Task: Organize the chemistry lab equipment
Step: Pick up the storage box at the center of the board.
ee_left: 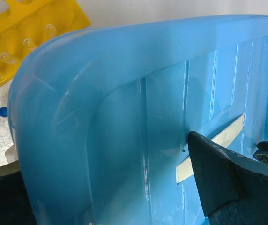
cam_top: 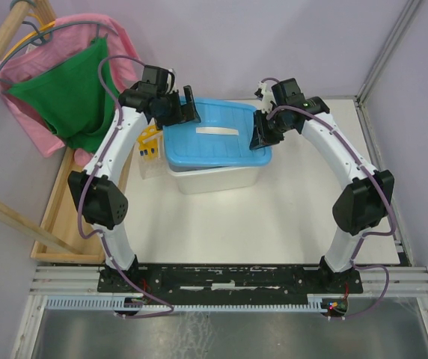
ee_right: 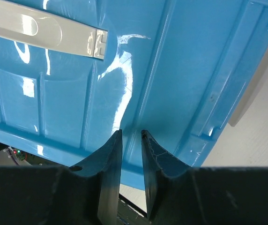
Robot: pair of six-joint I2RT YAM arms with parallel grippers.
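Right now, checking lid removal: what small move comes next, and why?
Probably close the left gripper on the blue lid: its jaws stand open around the lid's corner, while the right gripper seems to rest on top near the opposite edge, so the left could lift it off the white tub.

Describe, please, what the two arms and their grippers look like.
Both the left arm and right arm have white curved links joined by bulky black joint housings. A thin purple cable runs along each. The left gripper and right gripper are black, with two flat, tapering fingers. Both bases bolt onto a black plate.
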